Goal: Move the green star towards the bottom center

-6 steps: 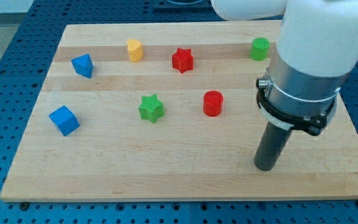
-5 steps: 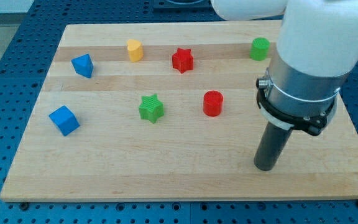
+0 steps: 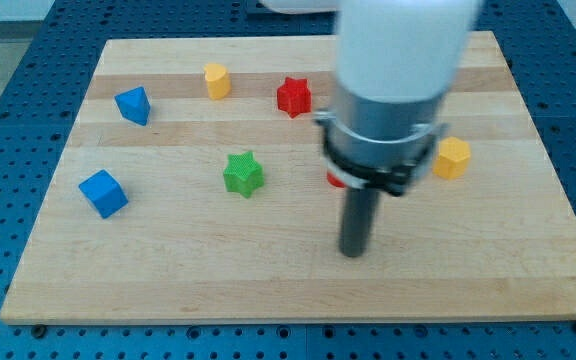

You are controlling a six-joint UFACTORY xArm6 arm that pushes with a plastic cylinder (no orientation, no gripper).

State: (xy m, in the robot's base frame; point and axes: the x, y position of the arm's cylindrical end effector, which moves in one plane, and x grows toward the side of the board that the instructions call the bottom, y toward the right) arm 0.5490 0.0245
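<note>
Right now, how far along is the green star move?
Done: nothing on the block itself; the green star sits mid-board, left of centre, not near the bottom edge. In hand: my tip is on the wooden board, to the star's lower right and clear of it, no contact. Left: get the tip above the star, then push it down toward the bottom centre.

you're looking at a pale wooden board [image 3: 168, 270] with a darker stripe, on a blue perforated table [image 3: 8, 130]. the star [image 3: 242, 173] is green, another star [image 3: 293, 96] red. two blocks [image 3: 102, 193] [image 3: 133, 104] are blue, two [image 3: 216, 80] [image 3: 452, 158] yellow. your arm [image 3: 398, 60] is white with a black collar, its rod dark grey down to my tip [image 3: 353, 252]
</note>
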